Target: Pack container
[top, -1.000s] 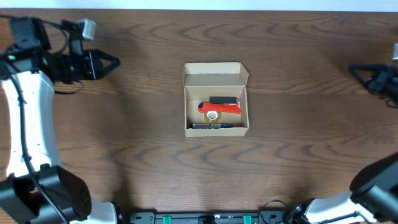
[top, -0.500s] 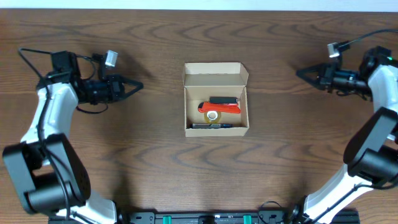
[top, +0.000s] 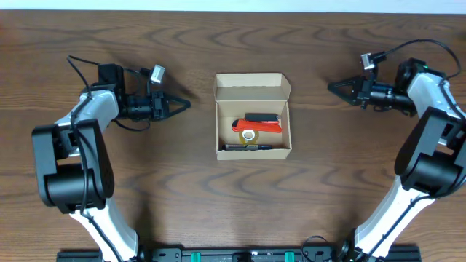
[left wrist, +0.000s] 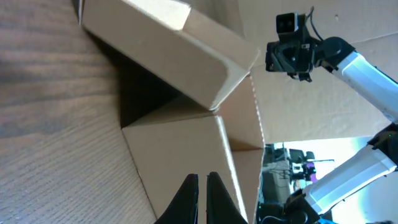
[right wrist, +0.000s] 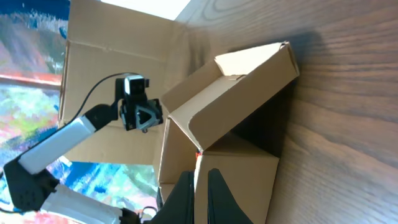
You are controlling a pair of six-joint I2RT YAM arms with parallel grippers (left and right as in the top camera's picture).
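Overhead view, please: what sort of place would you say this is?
Probably a robotics lab bench: the left arm and right arm flank a wood-grain table bearing a cardboard container, with cardboard screening at the sides.

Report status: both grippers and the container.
Left gripper shut, empty, beside container. Right gripper shut, empty, opposite side. Container open, items inside. Nothing between grippers and container.
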